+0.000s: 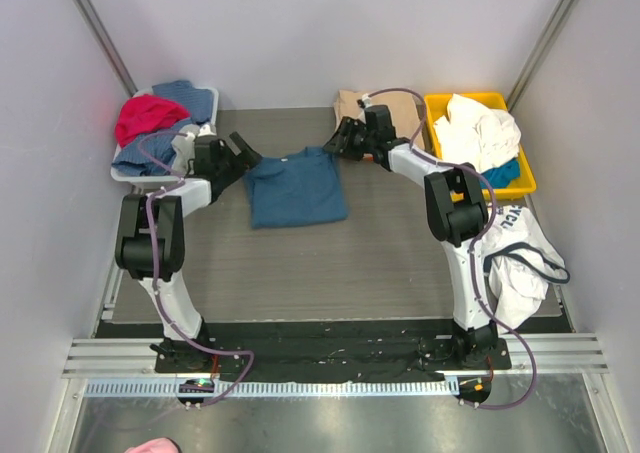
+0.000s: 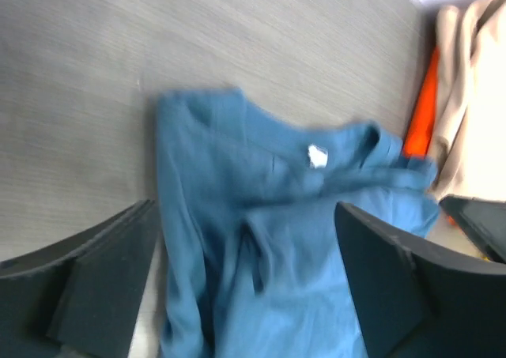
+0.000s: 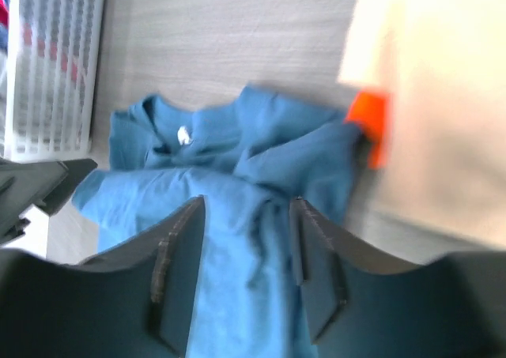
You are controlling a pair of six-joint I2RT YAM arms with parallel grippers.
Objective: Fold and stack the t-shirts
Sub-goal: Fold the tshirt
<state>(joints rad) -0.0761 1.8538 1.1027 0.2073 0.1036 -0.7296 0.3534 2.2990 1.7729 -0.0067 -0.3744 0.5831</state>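
The dark teal-blue t-shirt [image 1: 295, 188] lies partly folded and wrinkled on the grey mat, collar towards the back. My left gripper [image 1: 245, 161] is open at the shirt's far left corner; in the left wrist view [image 2: 245, 216] its jaws stand wide apart above the blue cloth [image 2: 269, 239]. My right gripper [image 1: 340, 145] is open at the shirt's far right corner; in its wrist view [image 3: 247, 204] the jaws stand apart over the shirt [image 3: 229, 176]. The tan-beige shirt [image 1: 385, 108] lies folded behind the right gripper, with the orange shirt [image 3: 370, 121] showing beneath it [image 2: 423, 105].
A white basket [image 1: 205, 95] at the back left holds red and blue clothes. A yellow bin [image 1: 497, 100] at the back right holds white and blue clothes. A white printed garment [image 1: 515, 253] hangs off the mat's right edge beside the right arm.
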